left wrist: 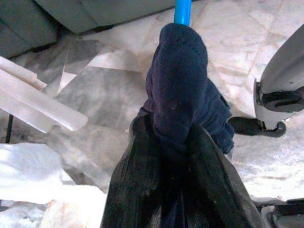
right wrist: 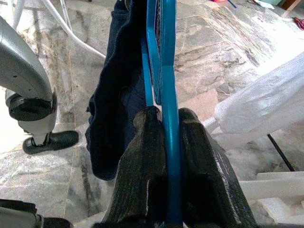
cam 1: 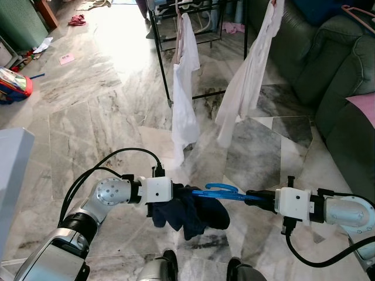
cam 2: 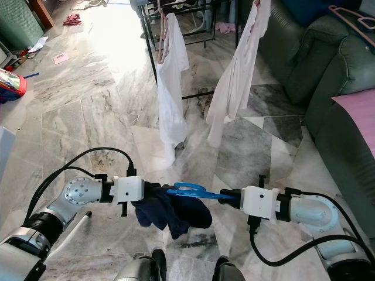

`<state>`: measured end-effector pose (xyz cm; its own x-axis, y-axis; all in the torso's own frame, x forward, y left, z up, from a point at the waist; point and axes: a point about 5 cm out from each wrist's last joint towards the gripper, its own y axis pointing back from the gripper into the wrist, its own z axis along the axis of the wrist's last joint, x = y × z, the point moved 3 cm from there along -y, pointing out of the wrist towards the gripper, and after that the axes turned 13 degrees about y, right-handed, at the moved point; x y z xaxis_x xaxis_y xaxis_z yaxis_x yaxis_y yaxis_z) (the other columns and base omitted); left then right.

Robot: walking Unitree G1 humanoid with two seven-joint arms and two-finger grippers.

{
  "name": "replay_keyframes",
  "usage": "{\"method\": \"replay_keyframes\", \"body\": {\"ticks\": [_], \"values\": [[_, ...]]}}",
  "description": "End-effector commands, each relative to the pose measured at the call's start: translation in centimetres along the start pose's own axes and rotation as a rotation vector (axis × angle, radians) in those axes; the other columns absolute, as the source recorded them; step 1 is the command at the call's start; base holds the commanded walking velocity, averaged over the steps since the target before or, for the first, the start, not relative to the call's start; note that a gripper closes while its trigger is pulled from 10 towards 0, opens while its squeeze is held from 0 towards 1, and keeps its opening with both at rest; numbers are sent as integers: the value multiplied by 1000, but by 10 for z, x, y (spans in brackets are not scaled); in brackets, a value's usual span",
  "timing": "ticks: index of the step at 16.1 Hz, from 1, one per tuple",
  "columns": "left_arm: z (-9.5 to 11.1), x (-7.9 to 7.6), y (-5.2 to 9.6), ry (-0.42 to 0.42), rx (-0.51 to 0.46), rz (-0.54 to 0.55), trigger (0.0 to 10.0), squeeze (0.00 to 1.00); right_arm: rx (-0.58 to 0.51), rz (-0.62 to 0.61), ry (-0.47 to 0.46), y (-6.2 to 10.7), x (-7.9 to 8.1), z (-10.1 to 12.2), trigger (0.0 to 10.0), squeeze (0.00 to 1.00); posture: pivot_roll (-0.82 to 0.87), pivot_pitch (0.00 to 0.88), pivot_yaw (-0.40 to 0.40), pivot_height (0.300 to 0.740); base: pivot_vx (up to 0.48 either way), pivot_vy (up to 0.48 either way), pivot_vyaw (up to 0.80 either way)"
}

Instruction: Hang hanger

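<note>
A blue plastic hanger is held level between my two arms, low over the marble floor. A dark navy garment hangs from its left end. My left gripper is shut on that cloth-covered end, the fingers pinching the navy cloth. My right gripper is shut on the hanger's other end; its two black fingers squeeze the blue bar. A black drying rack stands ahead with white garments hanging from it.
A second white shirt hangs on the rack's right side. A dark green sofa lines the right, with a pink cushion on it. Toys and papers lie at far left. A white cabinet edge stands at near left.
</note>
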<state>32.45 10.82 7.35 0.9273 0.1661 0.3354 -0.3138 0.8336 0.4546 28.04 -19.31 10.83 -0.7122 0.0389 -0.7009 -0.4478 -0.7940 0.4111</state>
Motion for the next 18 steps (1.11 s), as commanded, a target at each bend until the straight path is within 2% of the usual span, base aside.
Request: {"method": "replay_keyframes", "body": {"ticks": [1,6,11,12,15,16,18], "values": [[-8,-11,-2,29,21,-42,0,0,-60,-31,26,-7,-6,10,10000,0,8,238,136,740,0,0,0],[-5,-7,-2,27,16,-30,0,0,-60,-31,25,-9,-6,9,10000,0,10,230,130,740,0,0,0],[6,2,-4,-18,-40,39,0,0,-60,-32,48,-19,-6,11,10000,0,19,231,141,740,0,0,0],[11,7,-5,-42,-59,80,0,0,-47,-50,79,-20,-10,10,10000,0,20,234,146,740,0,0,0],[19,19,-2,-98,-82,170,0,0,-4,-171,169,-17,-37,9,10000,0,21,243,160,740,0,0,0],[21,24,-2,-113,-77,206,0,0,16,-233,217,-14,-50,9,10000,0,19,245,165,740,0,0,0],[23,31,-2,-138,-68,253,0,0,35,-277,266,-12,-60,9,10000,0,17,248,171,740,0,0,0]]}}
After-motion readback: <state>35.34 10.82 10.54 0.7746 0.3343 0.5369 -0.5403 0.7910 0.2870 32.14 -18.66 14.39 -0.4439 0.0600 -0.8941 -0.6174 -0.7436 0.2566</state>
